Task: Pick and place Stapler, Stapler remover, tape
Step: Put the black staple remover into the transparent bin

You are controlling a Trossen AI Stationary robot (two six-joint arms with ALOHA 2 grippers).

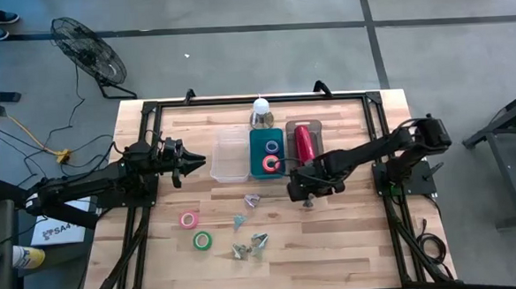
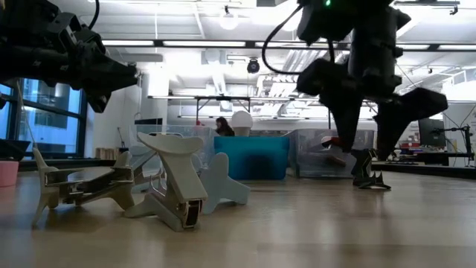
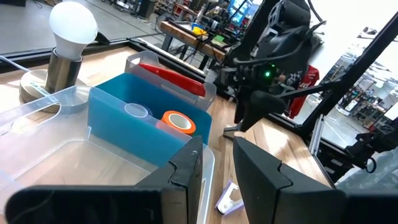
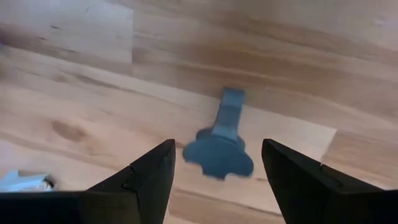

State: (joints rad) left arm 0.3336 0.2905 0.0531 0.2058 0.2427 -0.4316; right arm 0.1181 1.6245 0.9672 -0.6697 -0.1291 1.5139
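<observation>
Stapler remover (image 4: pixel 219 143) sits flat on the bare table (image 4: pixel 280 56), dark blue-grey, directly under the right gripper (image 4: pixel 214 180), whose fingers stand wide open on either side of it, not touching. In the high view the right gripper (image 1: pixel 307 193) is just in front of the bins; the piece beneath it is only partly hidden there by the arm. Several more removers (image 1: pixel 247 223) lie scattered mid-table (the low view shows their (image 2: pixel 172 195) claw shape up close). My read on handling: light, rigid plastic and metal, sprung jaws, broad flared wings at one end and a narrow stem at the other. Wings are the widest part and would likely slip or pivot; better to close across the narrow stem or waist, with the fingers square to it. It lies low on the wood, so the fingertips need to get nearly down to the table. Stapler (image 1: pixel 304 142) is already in the clear bin at the right of the row, two tape rolls (image 1: pixel 271 163) in the teal bin (image 1: pixel 257 143), the clear tub (image 1: pixel 228 157) on the left looks empty. Pink tape (image 1: pixel 188 220) and green tape (image 1: pixel 202 241) are on the table. Left gripper (image 1: pixel 191 159) waits beside the clear tub, fingers (image 3: pixel 186 171) set close with a narrow gap, holding nothing.
</observation>
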